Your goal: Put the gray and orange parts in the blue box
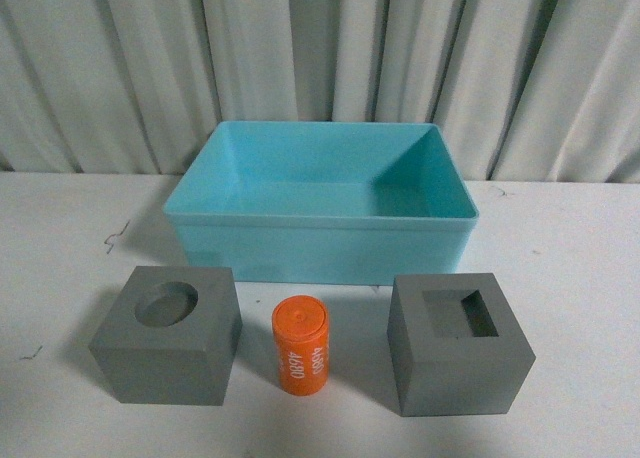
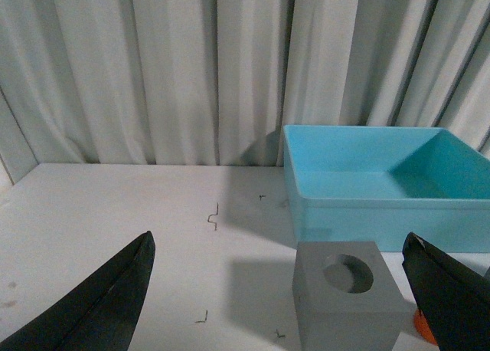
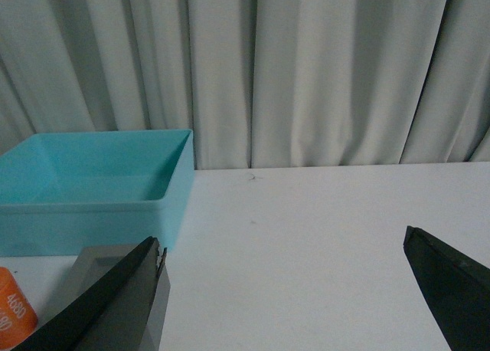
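Observation:
The blue box (image 1: 320, 243) stands empty at the middle back of the white table. In front of it sit a gray cube with a round recess (image 1: 167, 333) on the left, an orange cylinder (image 1: 301, 344) with white numerals in the middle, and a gray cube with a square recess (image 1: 460, 343) on the right. Neither arm shows in the front view. My left gripper (image 2: 279, 290) is open, well back from the round-recess cube (image 2: 348, 301), with the blue box (image 2: 383, 205) beyond. My right gripper (image 3: 287, 290) is open over bare table; the square-recess cube (image 3: 96, 267) lies partly behind one finger.
Pleated gray curtains (image 1: 320, 58) close off the back of the table. Small dark scuff marks (image 1: 113, 238) dot the white tabletop (image 1: 570, 268) left of the box.

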Controlling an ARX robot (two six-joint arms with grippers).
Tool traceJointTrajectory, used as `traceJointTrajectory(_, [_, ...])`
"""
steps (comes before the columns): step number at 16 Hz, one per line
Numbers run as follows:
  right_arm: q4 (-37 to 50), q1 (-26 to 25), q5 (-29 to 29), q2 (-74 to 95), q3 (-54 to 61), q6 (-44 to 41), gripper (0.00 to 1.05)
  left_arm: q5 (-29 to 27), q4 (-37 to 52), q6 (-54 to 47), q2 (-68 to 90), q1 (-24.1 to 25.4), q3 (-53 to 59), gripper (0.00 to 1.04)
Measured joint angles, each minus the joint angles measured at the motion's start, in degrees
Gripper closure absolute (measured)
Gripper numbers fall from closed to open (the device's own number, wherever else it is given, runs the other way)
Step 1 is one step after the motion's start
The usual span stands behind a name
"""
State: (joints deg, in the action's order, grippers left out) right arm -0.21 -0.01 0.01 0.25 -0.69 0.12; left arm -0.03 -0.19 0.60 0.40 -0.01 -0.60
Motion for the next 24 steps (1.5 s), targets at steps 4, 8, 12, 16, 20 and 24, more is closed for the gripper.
traceJointTrajectory(4, [0.0,0.0,0.0,0.0,0.0,0.0,0.06,0.0,0.0,0.0,0.0,0.0,0.0,0.07])
traceJointTrajectory(8, [0.0,0.0,0.0,0.0,0.0,0.0,0.06,0.0,0.0,0.0,0.0,0.0,0.0,0.07])
traceJointTrajectory(12, [0.0,0.0,0.0,0.0,0.0,0.0,0.06,0.0,0.0,0.0,0.0,0.0,0.0,0.07])
traceJointTrajectory(16, [0.0,0.0,0.0,0.0,0.0,0.0,0.06,0.0,0.0,0.0,0.0,0.0,0.0,0.07])
traceJointTrajectory(20, [0.0,0.0,0.0,0.0,0.0,0.0,0.06,0.0,0.0,0.0,0.0,0.0,0.0,0.07])
traceJointTrajectory(24, [0.0,0.0,0.0,0.0,0.0,0.02,0.06,0.0,0.0,0.0,0.0,0.0,0.0,0.07])
